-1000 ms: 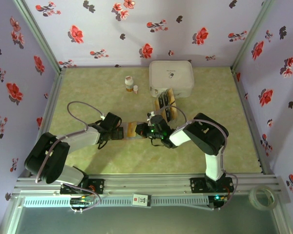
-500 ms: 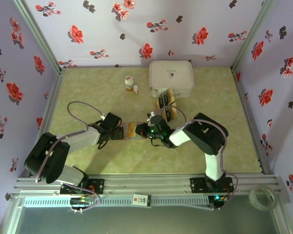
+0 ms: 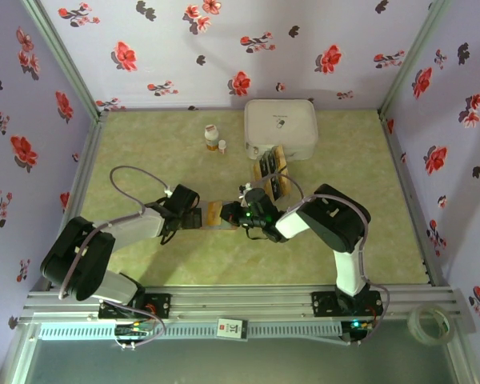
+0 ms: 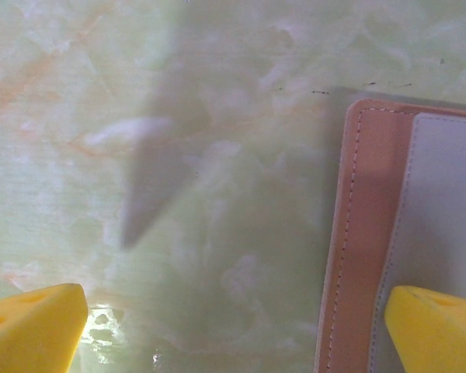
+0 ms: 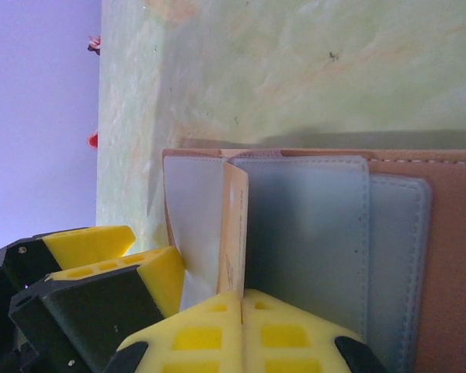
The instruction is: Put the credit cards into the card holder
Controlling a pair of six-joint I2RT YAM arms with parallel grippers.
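The card holder (image 3: pixel 215 214) lies open on the table between my two grippers, reddish-brown outside with grey pockets (image 5: pixel 311 233) inside. My right gripper (image 5: pixel 242 305) is shut on a tan credit card (image 5: pixel 234 221), which stands on edge with its far end at the grey pockets. My left gripper (image 4: pixel 237 334) is open and low over the table. One of its yellow fingertips (image 4: pixel 439 326) is over the holder's (image 4: pixel 369 233) grey inner side, the other over bare table. More credit cards (image 3: pixel 272 172), tan and black, lie further back near the white box.
A large white rounded box (image 3: pixel 281 128) stands at the back of the table. Two small bottles (image 3: pixel 213 138) stand to its left. The green marbled tabletop (image 3: pixel 144 152) is walled by flowered panels on three sides.
The right arm's elbow has shifted slightly to the left. Both grippers, the held card and the card holder stay where they were.
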